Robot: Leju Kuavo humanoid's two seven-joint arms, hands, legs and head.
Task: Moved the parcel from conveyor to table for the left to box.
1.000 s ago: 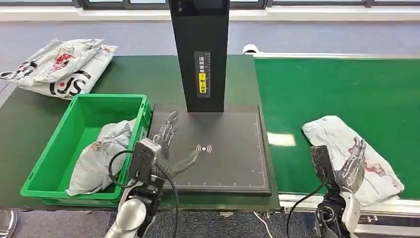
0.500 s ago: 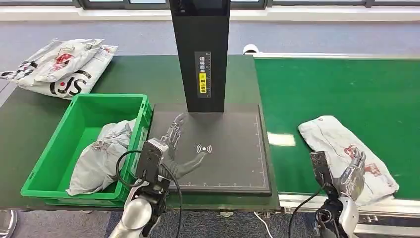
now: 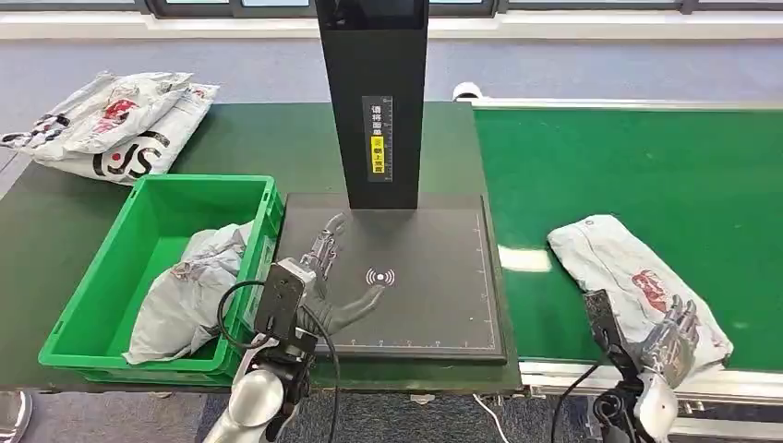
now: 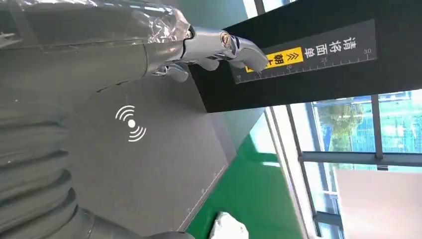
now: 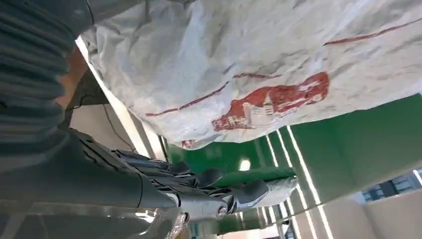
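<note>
table (image 3: 231, 148): green bin (image 3: 92, 305), black scan pad (image 3: 434, 305), bags (image 3: 111, 125) | conveyor (image 3: 628, 166): parcel (image 3: 628, 268)

Post label (image 3: 377, 138): a vertical strip on the black post (image 3: 372, 55), white Chinese characters above a yellow patch with dark characters, and a ruler scale beside them; the left wrist view shows 请将面单, 朝上 and the numbers 25 and 30.
Pad sign (image 3: 379, 277): white wireless-wave symbol on the black pad (image 3: 434, 305).
Far bags (image 3: 111, 125): large dark "JS"-like letters with a red dot.
Belt parcel (image 3: 637, 281): red print, unreadable.
</note>
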